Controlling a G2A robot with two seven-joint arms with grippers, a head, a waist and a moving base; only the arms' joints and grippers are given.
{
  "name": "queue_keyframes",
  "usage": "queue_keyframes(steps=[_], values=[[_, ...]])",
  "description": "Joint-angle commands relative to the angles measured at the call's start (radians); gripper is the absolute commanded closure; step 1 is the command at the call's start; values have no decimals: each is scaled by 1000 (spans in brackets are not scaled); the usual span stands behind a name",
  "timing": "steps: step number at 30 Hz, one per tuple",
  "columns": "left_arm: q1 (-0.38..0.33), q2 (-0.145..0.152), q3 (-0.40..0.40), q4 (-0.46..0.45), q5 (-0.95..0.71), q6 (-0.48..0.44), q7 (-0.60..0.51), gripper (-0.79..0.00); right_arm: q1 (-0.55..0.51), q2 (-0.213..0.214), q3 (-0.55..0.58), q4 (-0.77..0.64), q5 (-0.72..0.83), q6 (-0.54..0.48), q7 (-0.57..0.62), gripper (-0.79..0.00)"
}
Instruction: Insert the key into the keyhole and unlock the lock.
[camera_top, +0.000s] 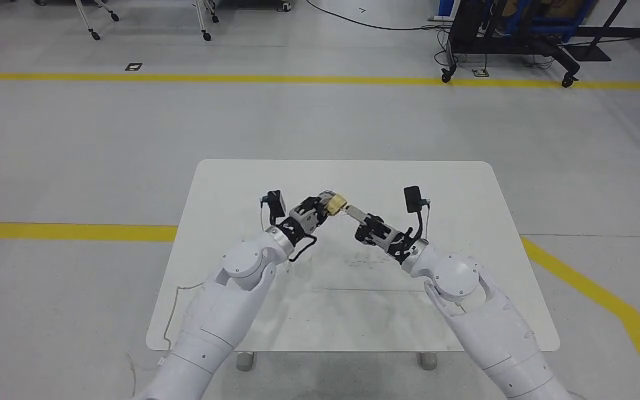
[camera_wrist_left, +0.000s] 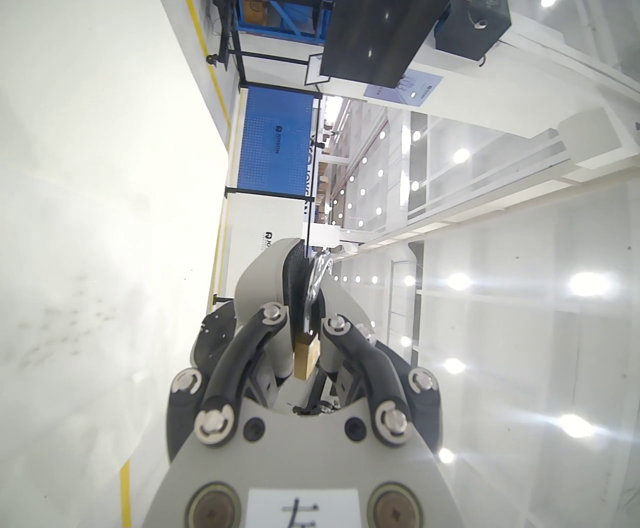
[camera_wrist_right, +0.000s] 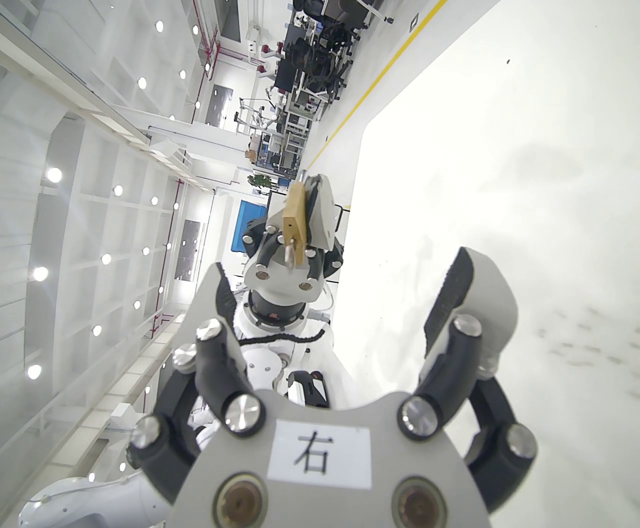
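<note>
the right gripper (camera_wrist_right: 341, 265) has its fingers (camera_wrist_right: 450, 295) spread wide with nothing between them. straight ahead of that gap, apart from it and held up off the table (camera_top: 440, 300), a small silver key (camera_wrist_right: 289, 254) juts from the end face of a brass lock (camera_wrist_right: 294, 220). it looks already seated in the keyhole, with its head pointing back toward the right arm.

the lock is clamped in the left gripper (camera_wrist_left: 307, 272), whose fingers are pressed together on its flat sides. in the left wrist view the brass body sits deep between the pads and the silver shackle (camera_wrist_left: 320, 270) shows at the fingertips. whether the shackle is sprung or still latched cannot be told.

from above, the two grippers meet nose to nose over the middle of the table, with the lock (camera_top: 334, 204) between them. the lock's long axis runs roughly along the line from the left gripper (camera_top: 312, 210) to the right gripper (camera_top: 362, 226), keyhole end toward the right one.

so the coming move probably belongs to the right arm. it is the free one and the key faces it, so the key is the thing to close on and turn while the left arm holds the body. the key seems to sit nearer one right finger than the other, so the gap likely needs centring before the fingers close. a slanted pinch could slip off the small head.
</note>
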Motion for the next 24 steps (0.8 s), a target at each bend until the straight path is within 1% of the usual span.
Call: queue_keyframes(steps=[1, 3, 5, 6, 7, 9, 10, 12, 14, 16, 21, 24], values=[[2, -3, 5, 15, -12, -32, -2, 0, -14, -4, 15, 4, 117, -29, -8, -785], [0, -5, 9, 25, -11, -48, -9, 0, -22, -7, 28, 16, 185, -46, -3, -785], [-2, -6, 11, 30, -3, -68, -15, 0, -23, -7, 33, 24, 205, -49, 13, -785], [-3, -6, 11, 33, 2, -75, -20, 0, -27, -9, 35, 27, 237, -53, 20, -754], [-5, -6, 10, 34, 10, -84, -20, 0, -29, -10, 38, 31, 263, -59, 26, -674], [-11, -5, 13, 39, 43, -87, -22, 0, -32, -13, 40, 38, 308, -67, 37, -542], [-13, -4, 13, 39, 54, -89, -22, 0, -31, -14, 40, 42, 335, -69, 47, -391], [-13, -5, 12, 38, 59, -92, -25, 0, -25, -17, 36, 54, 370, -59, 64, -329], [-17, -4, 15, 36, 81, -96, -30, 0, -16, -20, 29, 69, 399, -41, 77, -234], [-19, -4, 16, 32, 86, -99, -35, 0, -7, -24, 23, 87, 430, -24, 90, -160], [-23, -3, 17, 27, 119, -105, -39, 0, 8, -29, 15, 115, 460, -18, 96, -95], [-24, -4, 15, 28, 117, -105, -46, 0, 15, -32, 12, 123, 460, -19, 89, -83]])
